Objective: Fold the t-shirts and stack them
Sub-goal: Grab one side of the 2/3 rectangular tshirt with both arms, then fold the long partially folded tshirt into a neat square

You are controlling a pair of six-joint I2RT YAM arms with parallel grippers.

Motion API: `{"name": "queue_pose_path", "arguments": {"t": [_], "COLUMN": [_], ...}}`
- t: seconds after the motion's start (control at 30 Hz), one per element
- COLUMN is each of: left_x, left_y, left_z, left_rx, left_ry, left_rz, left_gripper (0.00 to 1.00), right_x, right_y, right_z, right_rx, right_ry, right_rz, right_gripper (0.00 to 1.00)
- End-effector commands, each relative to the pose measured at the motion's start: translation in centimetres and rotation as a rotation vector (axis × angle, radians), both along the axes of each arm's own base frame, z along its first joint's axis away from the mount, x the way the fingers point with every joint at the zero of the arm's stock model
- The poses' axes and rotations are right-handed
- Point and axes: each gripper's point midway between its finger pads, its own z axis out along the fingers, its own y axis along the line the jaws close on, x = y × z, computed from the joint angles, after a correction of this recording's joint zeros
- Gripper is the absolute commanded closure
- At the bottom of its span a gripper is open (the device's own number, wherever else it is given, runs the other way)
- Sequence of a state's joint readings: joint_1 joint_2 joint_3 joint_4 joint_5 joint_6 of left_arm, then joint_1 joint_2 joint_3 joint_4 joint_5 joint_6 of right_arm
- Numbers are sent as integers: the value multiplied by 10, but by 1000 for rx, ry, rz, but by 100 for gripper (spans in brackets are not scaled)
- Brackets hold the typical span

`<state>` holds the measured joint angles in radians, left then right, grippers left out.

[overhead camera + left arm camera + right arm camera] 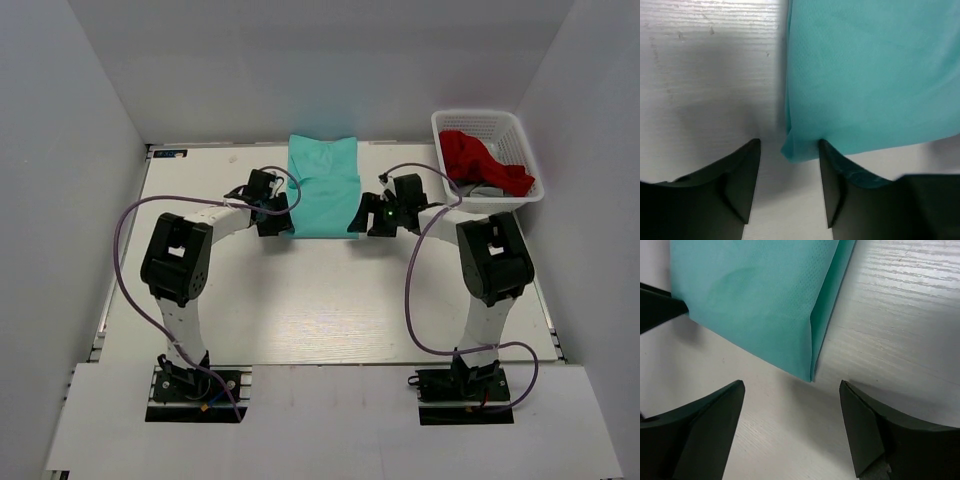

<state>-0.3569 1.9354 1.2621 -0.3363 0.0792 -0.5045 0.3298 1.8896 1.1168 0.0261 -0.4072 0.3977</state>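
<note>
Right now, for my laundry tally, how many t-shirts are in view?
2: the teal t-shirt lies folded on the table; the red t-shirt sits crumpled in the white basket. Others may hide beneath it.

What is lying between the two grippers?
The folded teal shirt. In the top view its near edge runs from the left gripper to the right gripper.

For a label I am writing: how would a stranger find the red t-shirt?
On the white table, look to the far right corner, where a white lattice basket stands. The red t-shirt lies crumpled inside it, unlike the teal t-shirt, folded flat at the far middle.
</note>
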Motion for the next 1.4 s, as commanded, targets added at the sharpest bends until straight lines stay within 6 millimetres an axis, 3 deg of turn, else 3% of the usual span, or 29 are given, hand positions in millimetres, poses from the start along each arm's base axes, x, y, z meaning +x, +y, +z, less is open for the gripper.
{"name": "queue_pose_path", "arguments": {"t": [0.0, 0.07, 0.2, 0.33, 0.4, 0.43, 0.47, 0.5, 0.53, 0.57, 0.6, 0.63, 0.67, 0.7, 0.73, 0.8, 0.83, 0.87, 0.97, 1.0, 1.07, 1.17, 1.27, 1.37], "left_x": [8, -1, -16, -13, -11, -6, -10, -13, -11, -19, -23, -33, -43, -61, -73, -104, -115, -129, -164, -175, -188, -198, -196, -188], "left_y": [-9, -9, -10, -12, -12, -14, -13, -12, -12, -13, -11, -13, -16, -13, -22, -28, -31, -33, -35, -38, -43, -43, -44, -42], "left_z": [5, -6, -18, -30, -38, -32, -38, -39, -32, -28, -20, 2, 14, 17, 51, 65, 76, 97, 113, 132, 153, 181, 199, 202], "left_rx": [-31, -32, -39, -40, -29, -33, -26, -21, -27, -38, -40, -52, -64, -78, -139, -186, -224, -254, -306, -356, -405, -452, -475, -455], "left_ry": [-15, 23, 47, 60, 88, 78, 98, 111, 94, 114, 107, 73, 62, 80, 26, 34, 32, 1, 32, 13, -7, -71, -153, -184], "left_rz": [-33, -42, -49, -41, -40, -40, -40, -39, -40, -50, -50, -64, -80, -93, -138, -195, -223, -245, -292, -316, -365, -394, -410, -385], "left_gripper": [41, 54, 58, 64, 78, 83, 98, 100, 100, 100, 100, 100, 100, 100, 100, 100, 100, 100, 100, 100, 100, 100, 100, 100], "right_x": [9, 4, -3, 4, 4, 2, 2, 1, -9, -14, -17, -36, -47, -62, -79, -107, -123, -141, -174, -184, -197, -211, -208, -200], "right_y": [16, 21, 22, 22, 24, 23, 23, 24, 20, 22, 22, 21, 22, 18, 16, 14, 9, 7, -4, -6, -9, -7, -9, -7], "right_z": [3, -3, -16, -24, -27, -27, -24, -18, -25, -15, -2, -5, 19, 18, 20, 50, 53, 73, 94, 101, 111, 142, 158, 167], "right_rx": [59, 66, 43, 11, 6, 3, -1, 4, -16, -1, 9, 3, 23, 14, 15, 65, 55, 78, 97, 102, 117, 178, 181, 206], "right_ry": [-2, 25, 55, 55, 66, 71, 64, 55, 95, 99, 91, 141, 101, 138, 165, 185, 216, 206, 230, 240, 253, 199, 137, 99], "right_rz": [21, 38, 41, 40, 46, 47, 46, 48, 48, 61, 66, 89, 122, 133, 175, 243, 277, 321, 373, 388, 419, 463, 460, 453], "right_gripper": [20, 25, 33, 45, 58, 63, 68, 79, 91, 100, 100, 100, 100, 100, 100, 100, 100, 100, 100, 100, 100, 100, 100, 100]}}
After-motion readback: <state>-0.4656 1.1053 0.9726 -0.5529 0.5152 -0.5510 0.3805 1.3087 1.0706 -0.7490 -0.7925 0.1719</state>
